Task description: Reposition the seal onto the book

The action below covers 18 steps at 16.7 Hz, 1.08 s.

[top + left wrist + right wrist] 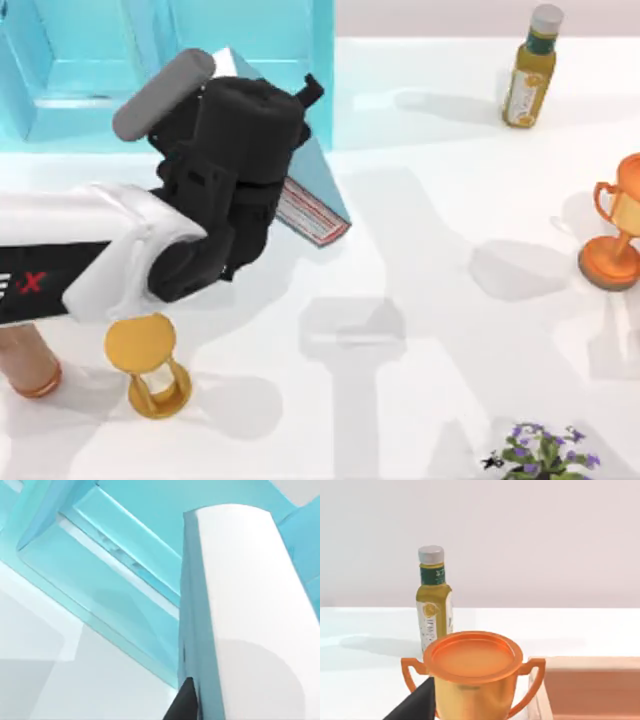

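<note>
— What's at the far left of the table?

— From above, a reddish-brown cylinder (30,368) stands at the left edge, and a golden hourglass (150,366) is just beside it on the right. Behind them, a turquoise shelf unit (90,60) fills the top left corner.

— And your left arm?

— It reaches in from the left. My left gripper (235,170) hangs over the book (322,212), close in front of the shelf unit. Its black body covers most of the teal cover, so I see only the near end with white page edges and reddish trim, and part of the far end beyond the gripper. I cannot tell whether that gripper is spread, pressed together or pinching something.

— Where is the seal?

— I cannot tell. The left gripper's body hides whatever lies under it on the book.

— Further right?

— A bare stretch of white table (430,300) crossed by grey shadows. A small plant with purple flowers (545,455) sits at the front edge. A yellow bottle (530,72) with a grey cap stands upright at the back. An orange trophy cup (615,235) is at the right edge.

— The right arm?

— It is parked on the right. Its wrist camera looks over the trophy cup's rim toward the bottle, and one dark piece of the right gripper (415,706) pokes in beside the cup. I cannot tell whether that gripper is spread or pressed together.
</note>
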Each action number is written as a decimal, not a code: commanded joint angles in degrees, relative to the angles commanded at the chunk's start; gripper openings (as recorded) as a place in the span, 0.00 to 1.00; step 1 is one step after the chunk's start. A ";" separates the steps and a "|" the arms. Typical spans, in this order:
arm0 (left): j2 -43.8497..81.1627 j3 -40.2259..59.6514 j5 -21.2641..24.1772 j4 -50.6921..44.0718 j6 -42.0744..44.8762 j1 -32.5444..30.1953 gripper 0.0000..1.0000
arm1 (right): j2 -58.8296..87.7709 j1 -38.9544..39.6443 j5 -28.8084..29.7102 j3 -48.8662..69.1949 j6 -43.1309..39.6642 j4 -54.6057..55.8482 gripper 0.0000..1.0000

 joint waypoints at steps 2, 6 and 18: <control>4.04 0.46 -4.08 3.34 -13.86 -5.04 0.00 | 0.00 0.00 0.00 0.00 0.00 0.00 1.00; 10.49 1.01 -11.26 9.33 -36.70 -13.30 0.00 | 0.00 0.00 0.00 0.00 0.00 0.00 1.00; 15.34 0.65 -17.78 14.67 -54.58 -19.74 0.00 | 0.00 0.00 0.00 0.00 0.00 0.00 1.00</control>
